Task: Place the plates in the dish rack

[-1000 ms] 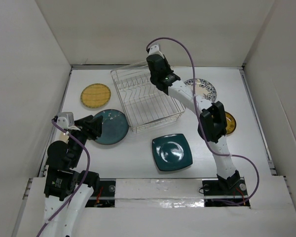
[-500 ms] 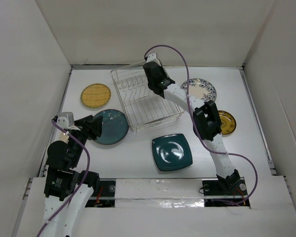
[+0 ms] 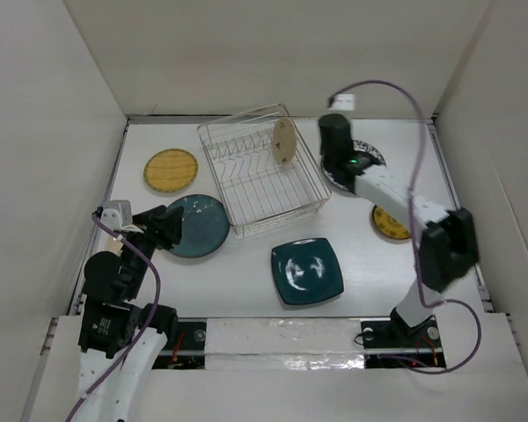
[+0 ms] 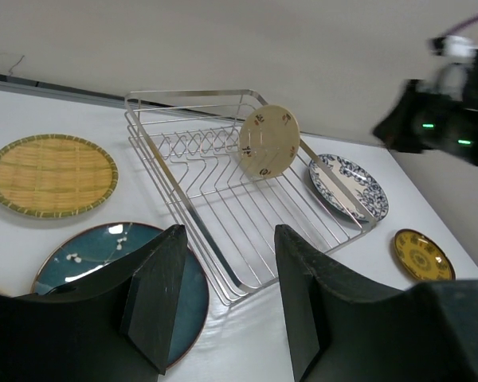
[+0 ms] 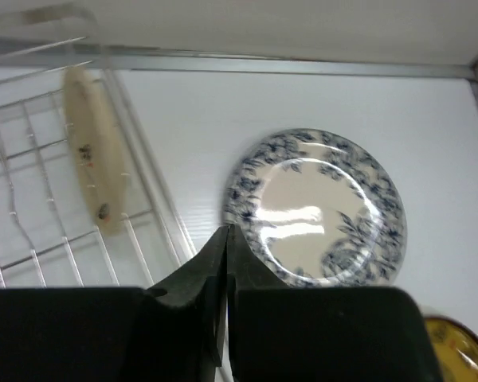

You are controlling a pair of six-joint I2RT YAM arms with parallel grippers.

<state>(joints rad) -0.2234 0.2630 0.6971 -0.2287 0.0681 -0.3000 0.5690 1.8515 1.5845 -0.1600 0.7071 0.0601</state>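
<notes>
— Trouble ahead? The cream plate [image 3: 284,141] stands on edge in the rack [image 3: 282,218].
— A knock to the wires could tip it flat. The right gripper [image 5: 225,239] is pinched together, empty, above the flowered plate [image 5: 315,208]. Unless it opens first, it would only shove that plate.
— And the left gripper [image 4: 229,239]?
— Part open, empty, beside the round teal plate [image 4: 88,255].
</notes>
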